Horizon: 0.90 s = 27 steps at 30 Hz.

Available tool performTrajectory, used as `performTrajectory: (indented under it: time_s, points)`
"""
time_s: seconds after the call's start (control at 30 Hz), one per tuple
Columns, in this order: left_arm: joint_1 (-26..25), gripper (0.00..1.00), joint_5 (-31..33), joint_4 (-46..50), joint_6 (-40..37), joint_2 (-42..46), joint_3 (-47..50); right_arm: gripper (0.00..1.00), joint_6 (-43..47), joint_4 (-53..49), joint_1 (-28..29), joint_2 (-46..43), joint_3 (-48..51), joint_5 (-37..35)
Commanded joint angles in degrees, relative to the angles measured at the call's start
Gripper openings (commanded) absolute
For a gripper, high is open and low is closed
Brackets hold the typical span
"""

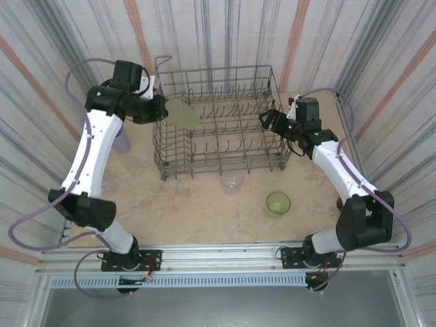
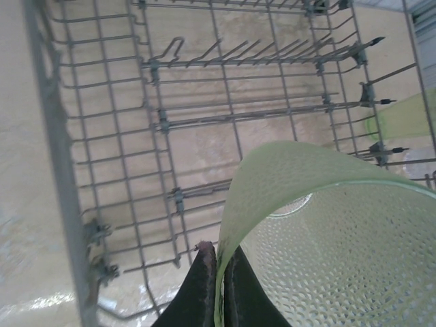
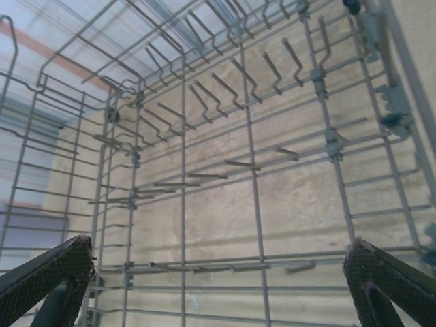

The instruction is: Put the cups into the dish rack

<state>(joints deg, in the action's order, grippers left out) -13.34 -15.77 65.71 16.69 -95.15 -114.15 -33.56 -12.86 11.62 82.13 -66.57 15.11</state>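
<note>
table [image 1: 184,214]: beige | on it: dish rack [image 1: 204,161], clear cup [image 1: 232,181], green cup [image 1: 278,203], possibly lavender cup [image 1: 122,143]

I'd call this a robot lab test cell, not a real kitchen: striped cloth walls [image 1: 41,48] on 3 sides, beige stone-look tabletop [image 1: 184,214], alu rail [image 1: 225,253] w/ left arm base [image 1: 127,259] & right arm base [image 1: 310,258] bolted on, dish rack [image 1: 204,162] sitting on the bench.

The cup [image 2: 327,231] is dimpled translucent plastic (dish rack [image 2: 59,157]: metal wire).
</note>
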Motion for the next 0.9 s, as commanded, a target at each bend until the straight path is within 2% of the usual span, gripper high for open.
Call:
performTrajectory:
  time_s: [0.0,0.17,0.3,0.4,0.53,0.73,0.87]
  points:
    - [1.4,0.0,-7.3,-2.7,-1.7,-3.9,-3.7,0.99,-1.9,3.5,0.7,2.1,-3.2,1.9]
    - [3.6,0.0,-14.3,-6.0,-0.6,-8.6,-5.5,0.99,-4.6,7.7,1.3,4.9,-4.0,3.2]
    - [5.7,0.0,-22.1,-9.8,2.0,-11.9,-5.9,0.99,-6.8,9.7,1.4,7.6,-5.5,8.2]
    - [6.8,0.0,-27.2,-11.9,3.8,-13.8,-5.8,0.99,-10.1,15.2,2.0,9.1,-4.2,11.0]
    - [7.8,0.0,-32.3,-15.1,5.9,-15.4,-4.2,0.99,-14.2,22.4,3.5,11.0,-2.8,14.1]
    - [8.9,0.0,-39.5,-27.0,12.1,-15.8,2.5,0.99,-20.2,31.6,5.6,14.9,-3.2,17.8]
    - [9.3,0.0,-41.6,-30.8,13.9,-16.6,3.5,0.99,-25.8,39.0,6.2,17.6,-3.0,20.3]
